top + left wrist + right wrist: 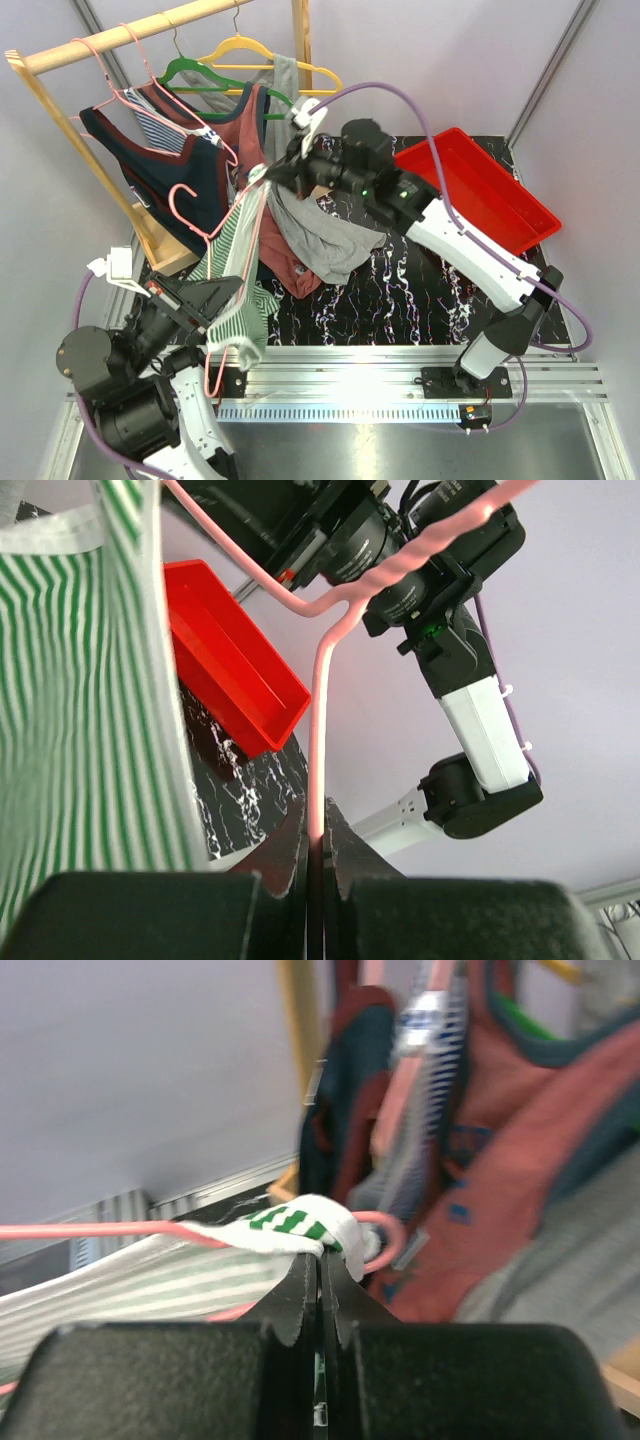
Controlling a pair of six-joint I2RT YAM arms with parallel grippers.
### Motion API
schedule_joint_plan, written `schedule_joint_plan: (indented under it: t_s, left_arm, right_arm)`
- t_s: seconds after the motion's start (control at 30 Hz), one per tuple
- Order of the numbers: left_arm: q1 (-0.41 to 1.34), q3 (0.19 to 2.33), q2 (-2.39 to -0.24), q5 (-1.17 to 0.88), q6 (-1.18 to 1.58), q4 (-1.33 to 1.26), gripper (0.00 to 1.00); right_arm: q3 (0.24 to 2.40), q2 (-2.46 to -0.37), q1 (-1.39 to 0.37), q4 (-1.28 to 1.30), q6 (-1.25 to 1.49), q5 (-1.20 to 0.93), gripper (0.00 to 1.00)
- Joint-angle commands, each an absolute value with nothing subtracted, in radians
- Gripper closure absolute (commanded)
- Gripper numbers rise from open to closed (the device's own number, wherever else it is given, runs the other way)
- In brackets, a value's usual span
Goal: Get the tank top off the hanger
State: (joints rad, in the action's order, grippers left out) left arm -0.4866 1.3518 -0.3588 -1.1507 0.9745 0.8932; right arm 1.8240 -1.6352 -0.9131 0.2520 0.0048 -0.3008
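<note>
Though overhead muddles both grips, wrist views show left fingers (345,855) clamping the hanger (320,710) — right fingers (295,1300) the tank top (290,1225).

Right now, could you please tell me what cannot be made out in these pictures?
- Right wrist view: whether the right gripper pinches only the striped tank top's strap or the pink hanger too; its fingers hide the contact.
- Left wrist view: most of the hanger's hook, cut off by the top edge.
- Right wrist view: the hanging garments behind, blurred.

Cloth tank top (236,300); seemingly glossy plastic hanger (318,730)
</note>
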Motion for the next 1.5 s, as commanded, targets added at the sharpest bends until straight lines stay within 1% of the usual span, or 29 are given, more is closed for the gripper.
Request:
schedule_joint_plan:
  t_s: [0.0,0.1,0.2,0.27,0.4,0.53,0.6,0.8,0.83,0.9,1.0,1.1,1.3,1.4,1.47]
  left_arm:
    - [-0.532,1.277,-0.334,-1.238,1.101,0.764,1.00]
    - [-0.584,1.215,-0.304,-1.206,1.170,0.648,1.00]
    - [-0.624,1.180,-0.314,-1.195,1.144,0.638,1.00]
    - [-0.638,1.190,-0.345,-1.187,1.100,0.661,1.00]
    - [-0.647,1.220,-0.385,-1.192,1.054,0.692,1.00]
    - [-0.646,1.212,-0.396,-1.200,1.055,0.689,1.00]
    - [-0.646,1.213,-0.403,-1.200,1.043,0.709,1.00]
    - [-0.637,1.229,-0.433,-1.190,0.977,0.767,1.00]
    - [-0.637,1.235,-0.443,-1.187,0.950,0.790,1.00]
    - [-0.632,1.236,-0.456,-1.187,0.939,0.789,1.00]
    - [-0.615,1.243,-0.474,-1.190,0.931,0.767,1.00]
    - [-0.594,1.247,-0.491,-1.190,0.910,0.770,1.00]
    - [-0.565,1.264,-0.521,-1.198,0.922,0.736,1.00]
    - [-0.543,1.269,-0.532,-1.221,0.986,0.640,1.00]
    - [-0.526,1.272,-0.541,-1.235,0.999,0.588,1.00]
  right_arm:
    - [1.833,-1.559,-0.810,0.186,0.031,-0.282,1.00]
    - [1.789,-1.528,-0.759,0.170,0.031,-0.282,1.00]
    - [1.741,-1.505,-0.721,0.155,0.031,-0.282,1.00]
    - [1.704,-1.502,-0.680,0.132,0.035,-0.275,1.00]
    - [1.697,-1.545,-0.599,0.112,0.084,-0.268,1.00]
    - [1.747,-1.604,-0.578,0.084,0.120,-0.293,1.00]
    - [1.784,-1.647,-0.580,0.058,0.139,-0.337,1.00]
    - [2.002,-1.788,-0.591,0.069,0.201,-0.336,1.00]
    - [2.069,-1.807,-0.600,0.078,0.212,-0.334,1.00]
    - [2.158,-1.859,-0.612,0.112,0.203,-0.330,1.00]
    - [2.235,-1.925,-0.629,0.179,0.195,-0.318,1.00]
    - [2.273,-1.973,-0.630,0.241,0.206,-0.311,1.00]
    - [2.224,-1.957,-0.643,0.256,0.170,-0.295,1.00]
    - [2.186,-1.947,-0.643,0.275,0.173,-0.304,1.00]
    - [2.171,-1.944,-0.643,0.285,0.178,-0.353,0.98]
